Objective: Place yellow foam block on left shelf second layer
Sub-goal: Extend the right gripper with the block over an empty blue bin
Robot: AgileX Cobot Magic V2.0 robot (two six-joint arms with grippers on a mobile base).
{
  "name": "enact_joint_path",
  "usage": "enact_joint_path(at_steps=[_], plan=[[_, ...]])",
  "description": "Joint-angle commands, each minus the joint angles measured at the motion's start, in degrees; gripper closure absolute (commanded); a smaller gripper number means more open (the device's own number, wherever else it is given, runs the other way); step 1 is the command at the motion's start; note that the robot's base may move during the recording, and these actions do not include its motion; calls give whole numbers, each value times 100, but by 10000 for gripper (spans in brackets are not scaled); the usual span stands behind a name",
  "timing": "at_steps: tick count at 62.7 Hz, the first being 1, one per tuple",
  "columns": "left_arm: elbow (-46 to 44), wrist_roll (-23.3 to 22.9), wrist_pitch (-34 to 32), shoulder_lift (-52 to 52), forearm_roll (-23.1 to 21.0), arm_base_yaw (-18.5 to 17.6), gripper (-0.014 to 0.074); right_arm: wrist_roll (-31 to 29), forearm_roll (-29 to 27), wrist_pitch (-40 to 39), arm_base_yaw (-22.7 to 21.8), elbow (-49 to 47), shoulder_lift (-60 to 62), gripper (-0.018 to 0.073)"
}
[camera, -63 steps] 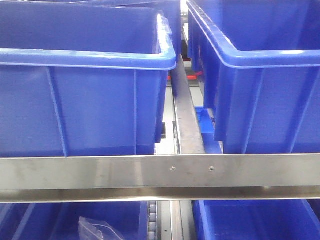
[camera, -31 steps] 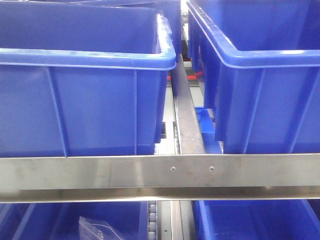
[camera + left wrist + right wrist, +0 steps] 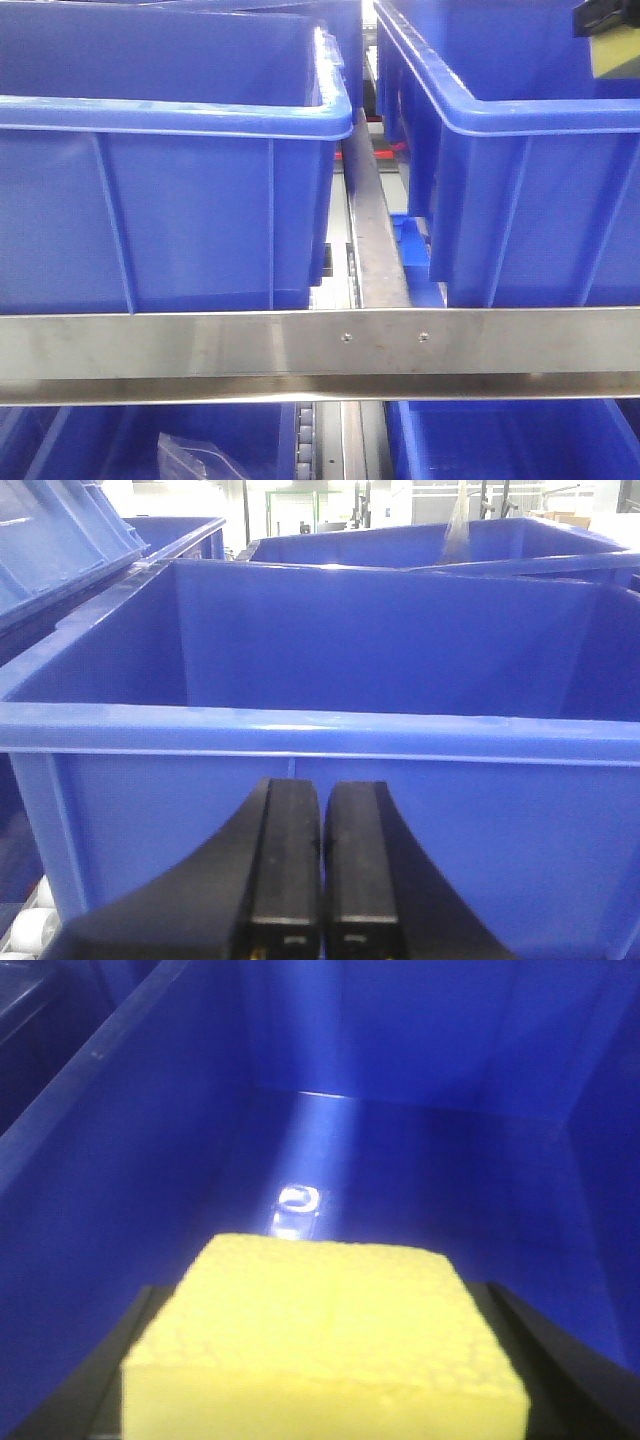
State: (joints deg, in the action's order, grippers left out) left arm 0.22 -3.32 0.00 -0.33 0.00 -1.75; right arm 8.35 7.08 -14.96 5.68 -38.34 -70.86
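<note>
Right wrist view first: the right gripper (image 3: 320, 1360) is clamped on the yellow foam block (image 3: 320, 1340), black fingers (image 3: 560, 1360) showing on either side of it, and the block fills the lower half of the view. Beyond it lies the inside of a blue bin (image 3: 120, 1130), walls rising on both sides, with a bright light reflection (image 3: 297, 1205) on the bare blue plastic. So the block is in the air, over or within that bin, not yet set down.

Over to the front view: a dark edge with a sliver of yellow (image 3: 612, 45) peeks in at the top right corner, above the right-hand blue bin (image 3: 520, 190). I'd judge that's the right arm with its load, though little of it shows. The left-hand blue bin (image 3: 180, 200) sits across the metal divider (image 3: 375, 240), both above the steel shelf rail (image 3: 320, 350).

Left wrist view: the left gripper (image 3: 322, 880) has its fingers pressed together on nothing, parked in front of a blue bin wall (image 3: 320, 730).

To do this well, my call: keep the squeeze light, since foam compresses and can spring out. Confirm which bin is the left shelf's second layer before lowering. Clear the rim, descend level, let go low near the floor.
</note>
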Motion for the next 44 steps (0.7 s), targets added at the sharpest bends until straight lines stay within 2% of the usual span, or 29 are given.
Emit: enact_joint_path(at_steps=[1, 6, 12, 44], plan=[[163, -19, -462, -103, -32, 11, 473, -28, 43, -568, -115, -241, 114, 55], [163, -19, -462, -103, -32, 11, 473, -28, 37, -555, -185, -241, 114, 8], [163, -19, -462, -103, -32, 11, 473, -28, -30, -516, -262, -241, 114, -88], [163, -19, -462, -103, -32, 11, 473, -28, -47, -411, -269, -241, 142, -72]])
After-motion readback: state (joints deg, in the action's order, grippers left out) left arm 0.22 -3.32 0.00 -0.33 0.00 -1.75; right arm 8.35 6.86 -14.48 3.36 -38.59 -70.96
